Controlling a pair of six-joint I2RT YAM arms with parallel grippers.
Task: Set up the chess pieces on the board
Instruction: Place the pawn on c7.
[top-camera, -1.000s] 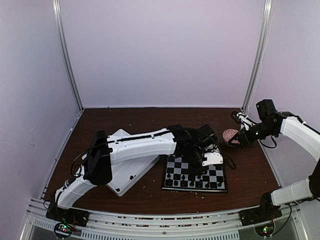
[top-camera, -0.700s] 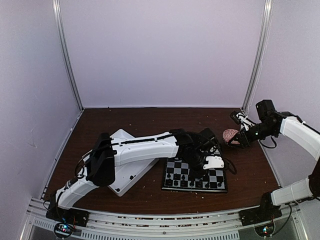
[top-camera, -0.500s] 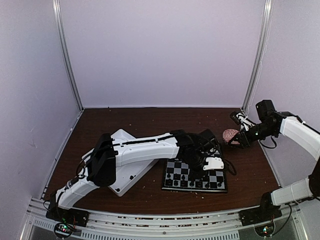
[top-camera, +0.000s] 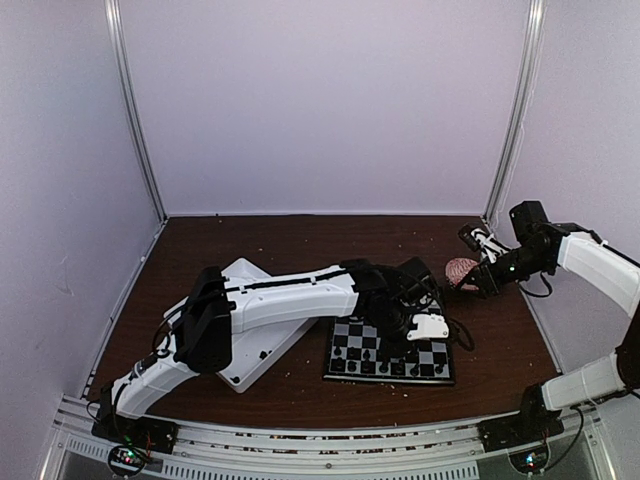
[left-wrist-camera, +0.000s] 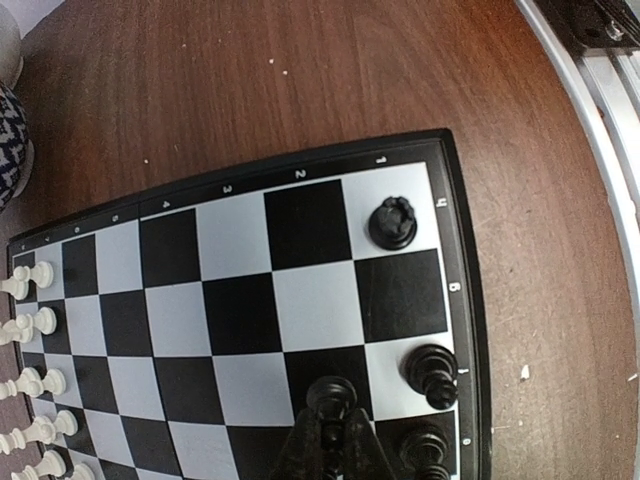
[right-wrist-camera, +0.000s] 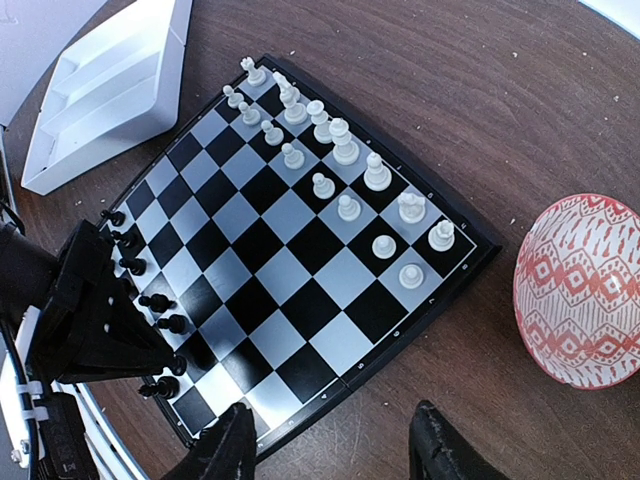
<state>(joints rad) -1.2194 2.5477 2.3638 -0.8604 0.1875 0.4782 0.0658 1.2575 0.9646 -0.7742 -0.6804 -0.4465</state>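
— Left arm (top-camera: 290, 293) is sitting slightly further right now, over the board (left-wrist-camera: 240, 300)?
— Yes. Left gripper (left-wrist-camera: 330, 445) is pinching tight, seemingly holding a black chess piece (left-wrist-camera: 331, 397) near the edge. Right gripper (right-wrist-camera: 335, 450) is hanging half-spread, empty.

Board (right-wrist-camera: 290, 250) middle free — black pieces (right-wrist-camera: 172, 323) line edge
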